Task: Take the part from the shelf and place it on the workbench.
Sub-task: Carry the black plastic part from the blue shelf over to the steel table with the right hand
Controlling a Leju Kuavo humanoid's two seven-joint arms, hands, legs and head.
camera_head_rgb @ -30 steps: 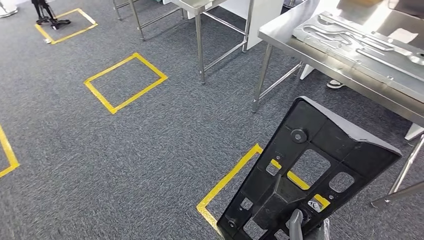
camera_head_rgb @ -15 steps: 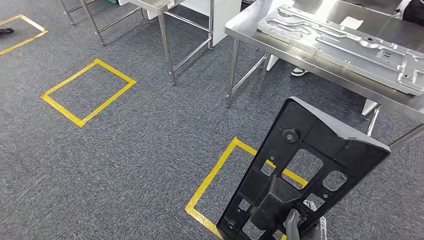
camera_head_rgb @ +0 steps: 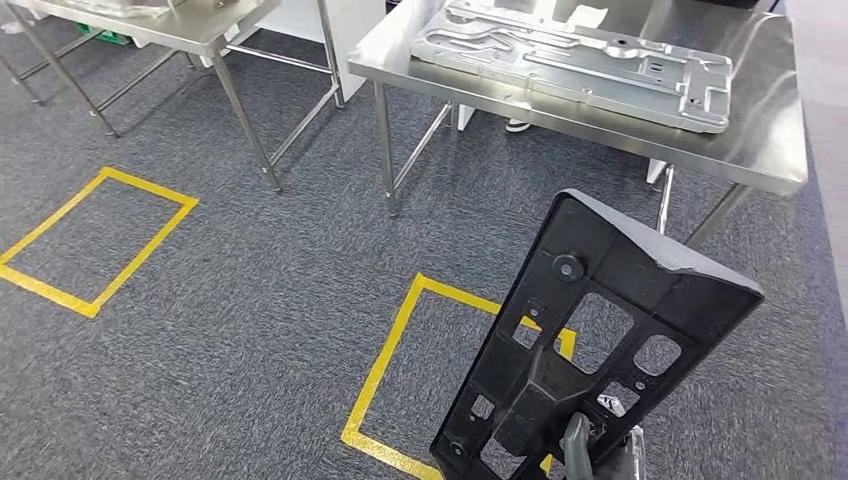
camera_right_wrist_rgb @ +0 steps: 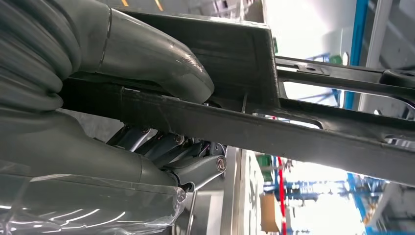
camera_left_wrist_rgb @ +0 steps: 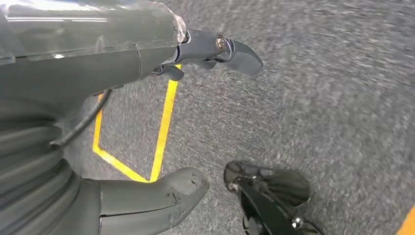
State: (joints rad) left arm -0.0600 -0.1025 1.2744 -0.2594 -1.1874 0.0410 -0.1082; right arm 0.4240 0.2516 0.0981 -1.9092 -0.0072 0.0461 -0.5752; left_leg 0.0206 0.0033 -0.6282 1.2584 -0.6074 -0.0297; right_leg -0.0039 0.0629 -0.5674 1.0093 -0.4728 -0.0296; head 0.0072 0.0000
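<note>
A flat black plastic part (camera_head_rgb: 610,320) with several cut-out holes stands tilted in front of me, its wide end up. My right hand (camera_head_rgb: 592,452) grips its lower end at the bottom edge of the head view. In the right wrist view the thumb (camera_right_wrist_rgb: 161,63) presses one face of the part (camera_right_wrist_rgb: 293,132) and the darker fingers (camera_right_wrist_rgb: 166,147) curl under the other. The steel workbench (camera_head_rgb: 770,150) stands ahead, beyond the part. My left hand (camera_left_wrist_rgb: 122,63) hangs over the carpet, thumb and fingers apart, holding nothing.
A grey machined metal plate (camera_head_rgb: 570,55) covers most of the workbench top, leaving bare steel at its right end. A second steel table (camera_head_rgb: 200,25) stands at the left. Yellow tape squares (camera_head_rgb: 385,370) (camera_head_rgb: 90,240) mark the carpet. A person's shoe (camera_head_rgb: 517,125) shows under the workbench.
The whole view has swung: the workbench has shifted from the right edge to the upper middle and the tape squares have slid left. The part stays in my right hand.
</note>
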